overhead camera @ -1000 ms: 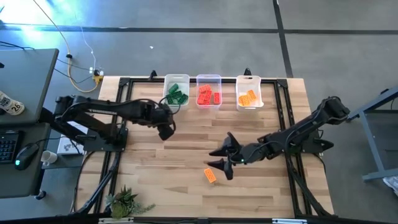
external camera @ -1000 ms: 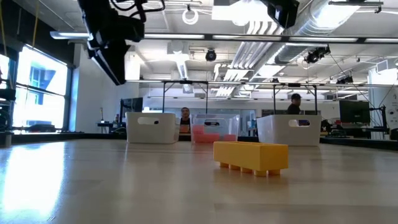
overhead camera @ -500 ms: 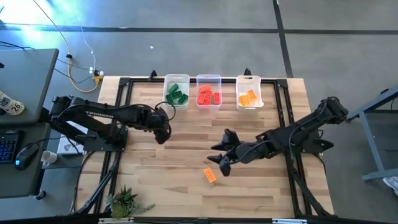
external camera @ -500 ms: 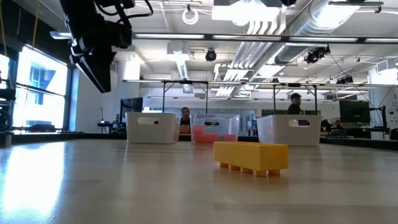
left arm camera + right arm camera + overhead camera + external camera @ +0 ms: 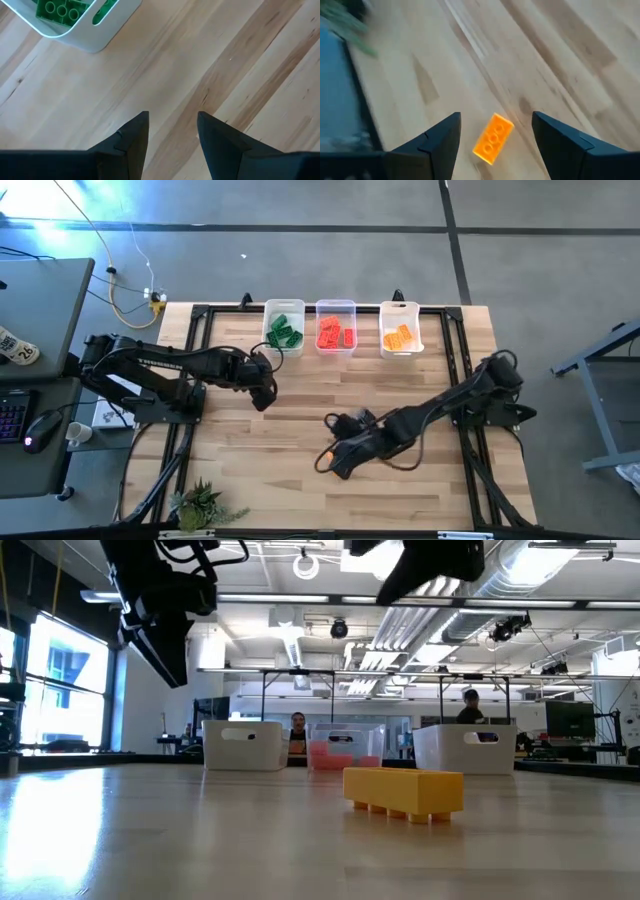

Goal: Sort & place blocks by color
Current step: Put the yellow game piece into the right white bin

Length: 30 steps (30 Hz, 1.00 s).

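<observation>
Jaws of the right gripper [image 5: 495, 131] stand spread wide and hold nothing, with the last loose orange studded plastic brick [image 5: 492, 138] lying on the wood right between the two dark fingers [image 5: 438, 140]. That brick's long axis runs slantwise across the gap rather than square to it, so by my judgement the wrist needs a small turn before the fingers close on the brick's narrow sides. From overhead the right arm reaches far over the front middle of the light wooden table [image 5: 300, 435], and its gripper [image 5: 333, 461] covers the brick, so this arm is plainly the nearer one.

Across the table the left gripper [image 5: 171, 131] waits empty, its jaws parted, just beside the white plastic bin of green bricks [image 5: 284, 327]. Next in the row at the far edge stand the clear bin of red bricks [image 5: 335, 325] and the white bin of orange bricks [image 5: 400, 328], where this brick belongs. Nothing lies on the wood around the brick to block a grasp, and the way to the orange bin looks open
</observation>
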Available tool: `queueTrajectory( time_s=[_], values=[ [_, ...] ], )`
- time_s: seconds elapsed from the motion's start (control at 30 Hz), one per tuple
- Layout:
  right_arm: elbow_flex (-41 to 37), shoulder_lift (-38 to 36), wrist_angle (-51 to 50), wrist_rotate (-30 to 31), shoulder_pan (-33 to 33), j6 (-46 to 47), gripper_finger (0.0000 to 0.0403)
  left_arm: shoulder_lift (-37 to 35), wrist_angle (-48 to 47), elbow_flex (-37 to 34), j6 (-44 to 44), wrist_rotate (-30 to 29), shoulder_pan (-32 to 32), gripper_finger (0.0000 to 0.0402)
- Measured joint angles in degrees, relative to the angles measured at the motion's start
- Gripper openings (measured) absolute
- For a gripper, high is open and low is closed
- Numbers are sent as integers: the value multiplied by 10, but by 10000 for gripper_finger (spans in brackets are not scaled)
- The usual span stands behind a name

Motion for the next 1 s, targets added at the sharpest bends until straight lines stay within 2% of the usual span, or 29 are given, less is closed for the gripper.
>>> queueTrajectory(
  time_s=[0.1, 0.4, 1.0],
  values=[
    [23, 35, -35, -18, 0, 14, 233, 0, 0, 0, 2, 0, 0, 156],
    [28, 86, -37, -68, 0, 67, 233, 0, 0, 0, 6, 0, 0, 156],
    [28, 159, -34, -85, 0, 159, 233, 0, 0, 0, 6, 0, 0, 156]
  ],
)
